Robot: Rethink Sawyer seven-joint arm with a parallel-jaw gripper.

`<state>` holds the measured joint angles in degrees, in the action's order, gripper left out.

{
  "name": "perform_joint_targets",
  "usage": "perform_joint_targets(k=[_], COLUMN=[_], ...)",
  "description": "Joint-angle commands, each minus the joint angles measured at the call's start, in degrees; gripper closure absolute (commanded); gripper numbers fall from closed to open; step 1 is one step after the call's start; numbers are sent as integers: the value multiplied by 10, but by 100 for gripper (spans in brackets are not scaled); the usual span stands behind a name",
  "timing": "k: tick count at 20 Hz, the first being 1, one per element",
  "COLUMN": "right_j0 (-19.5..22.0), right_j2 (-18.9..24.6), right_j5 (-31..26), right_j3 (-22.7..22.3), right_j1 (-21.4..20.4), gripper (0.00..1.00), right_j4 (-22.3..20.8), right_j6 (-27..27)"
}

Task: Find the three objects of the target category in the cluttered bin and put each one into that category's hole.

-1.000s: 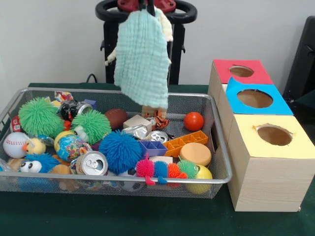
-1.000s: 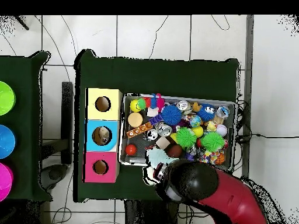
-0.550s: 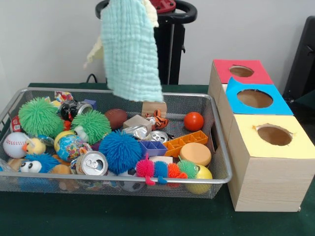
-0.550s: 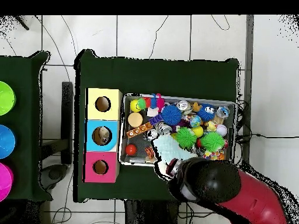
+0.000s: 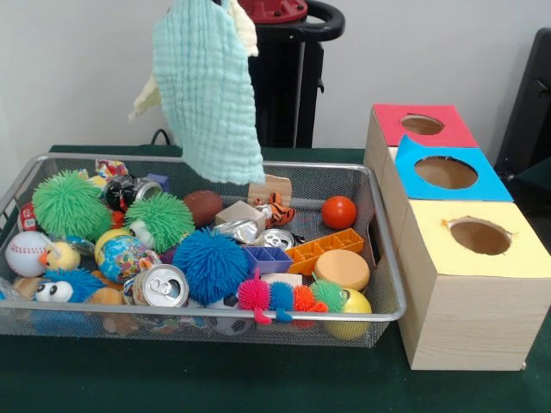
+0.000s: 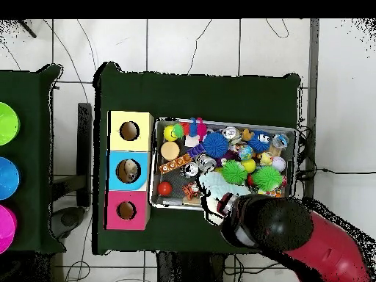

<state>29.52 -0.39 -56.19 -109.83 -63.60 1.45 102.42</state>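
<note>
Green cloth covers the worktop (image 5: pixel 258 387) under the wire bin (image 5: pixel 383 258) and the three-hole box (image 5: pixel 465 292) at right. At the upper left of the front view a mint muslin cloth (image 5: pixel 207 95) hangs above the bin; my tool is above it, closed on the cloth. Swinging toward the holes, the loose cloth could slip or snag the rim.

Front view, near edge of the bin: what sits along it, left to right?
Blue googly-eyed fuzzy toy → silver can → fuzzy caterpillar in pink, blue, orange and green → yellow ball.
</note>
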Motion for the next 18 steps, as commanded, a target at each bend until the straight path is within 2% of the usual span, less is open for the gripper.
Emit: perform_joint_targets(k=[1,4,8,18], right_j0=[-14,-23,-31,-90], right_j2=[55,56,61,41], right_j5=[125,157,191,202], right_j3=[-56,-78,-80,-104], right_j1=[37,37,58,52], gripper=[100,100,100,100], right_j4=[50,70,79,117], right_j6=[30,45,53,101])
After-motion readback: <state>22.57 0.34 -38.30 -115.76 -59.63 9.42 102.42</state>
